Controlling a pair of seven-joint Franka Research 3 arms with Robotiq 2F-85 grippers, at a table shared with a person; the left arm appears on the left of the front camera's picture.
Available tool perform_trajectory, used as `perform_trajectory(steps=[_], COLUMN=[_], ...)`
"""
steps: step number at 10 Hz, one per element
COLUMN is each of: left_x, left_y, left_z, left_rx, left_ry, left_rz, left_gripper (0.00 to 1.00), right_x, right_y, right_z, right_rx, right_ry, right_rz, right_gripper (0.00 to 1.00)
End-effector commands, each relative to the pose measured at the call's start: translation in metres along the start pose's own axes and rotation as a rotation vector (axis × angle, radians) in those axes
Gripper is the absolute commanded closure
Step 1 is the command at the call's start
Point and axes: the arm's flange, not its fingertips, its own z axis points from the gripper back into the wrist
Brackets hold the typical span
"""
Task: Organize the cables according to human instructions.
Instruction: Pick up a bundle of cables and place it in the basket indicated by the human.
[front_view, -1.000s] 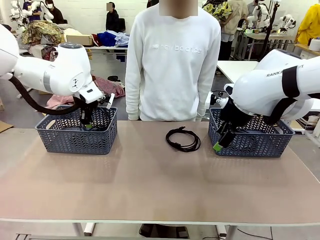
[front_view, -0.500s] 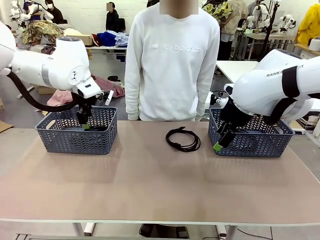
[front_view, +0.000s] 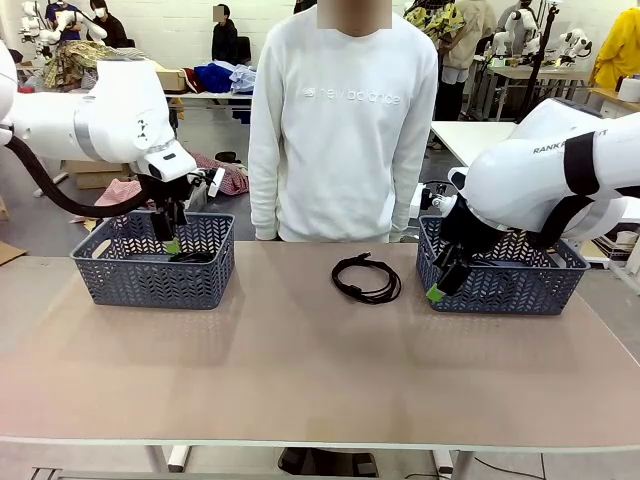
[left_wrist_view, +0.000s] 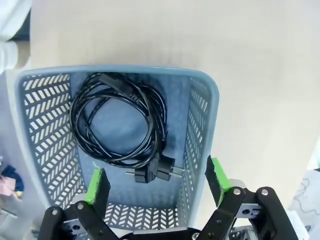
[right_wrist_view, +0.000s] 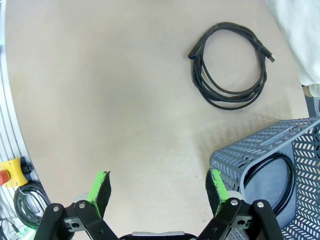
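Front view: beige table (front_view: 300, 380), cable (front_view: 366, 278) between two baskets (front_view: 150, 278) (front_view: 510, 292), cluttered workroom (front_view: 210, 80) behind.

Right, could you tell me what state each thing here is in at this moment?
Left gripper: open, empty, over left basket.
Right gripper: open, empty, by right basket.
Table cable: coiled, loose on table.
Left-basket cable: coiled, lying in basket.
Right-basket cable: in basket, partly hidden.

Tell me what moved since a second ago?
The left gripper lifted up from the left basket, jaws open, leaving a coiled cable lying inside. The right gripper, the loose cable and the person stayed put.
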Motion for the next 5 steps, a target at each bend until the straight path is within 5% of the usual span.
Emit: perform_trajectory(steps=[1,5], left_x=[-0.0024,0.0000], left_y=[-0.0056,0.0000], left_z=[0.0099,0.0000], left_rx=[0.005,0.000], left_ry=[-0.054,0.000], left_rz=[0.044,0.000], left_gripper=[0.00,0.00], right_x=[0.0006,0.0006], right_y=[0.0011,0.0011], right_z=[0.0001,0.0001], right_rx=[-0.004,-0.004], right_ry=[0.000,0.000], right_rz=[-0.001,-0.001], right_gripper=[0.00,0.00])
